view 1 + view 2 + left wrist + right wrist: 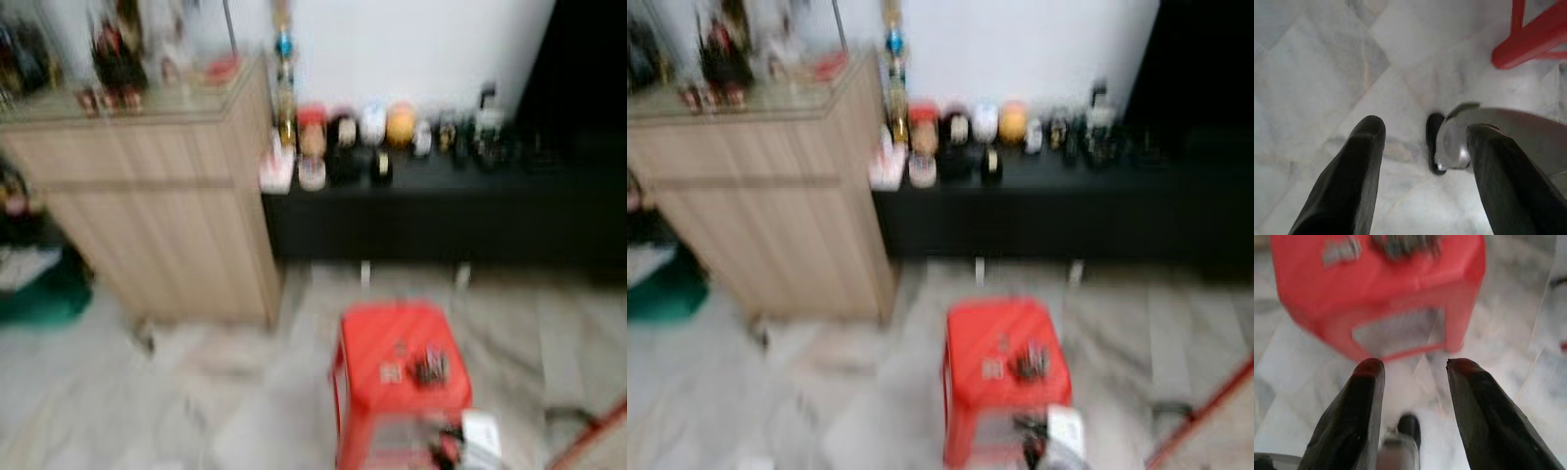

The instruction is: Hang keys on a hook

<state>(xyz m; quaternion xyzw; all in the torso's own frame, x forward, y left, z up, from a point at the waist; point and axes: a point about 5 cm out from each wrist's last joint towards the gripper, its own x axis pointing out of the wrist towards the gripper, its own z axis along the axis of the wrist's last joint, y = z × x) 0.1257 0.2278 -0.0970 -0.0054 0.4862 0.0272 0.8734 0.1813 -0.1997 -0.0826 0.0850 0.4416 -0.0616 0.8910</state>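
A bunch of keys (429,365) lies on the top of a red plastic stool (387,343) on the marble floor, low in the blurred head views, with a small pair of silver keys beside it. In the right wrist view the keys (1405,244) and the stool (1376,298) lie just ahead of my right gripper (1413,369), which is open and empty, hanging above the floor. My left gripper (1422,132) is open too, pointing down at the floor beside a red stool leg (1530,41). A silver and black part of my right arm (468,439) shows at the stool's near edge.
A wooden cabinet (157,215) stands at the left with things on top. A low black shelf (441,211) with jars and bottles runs along the white wall. A green item (39,294) lies at far left. A red-edged object (593,441) sits at bottom right.
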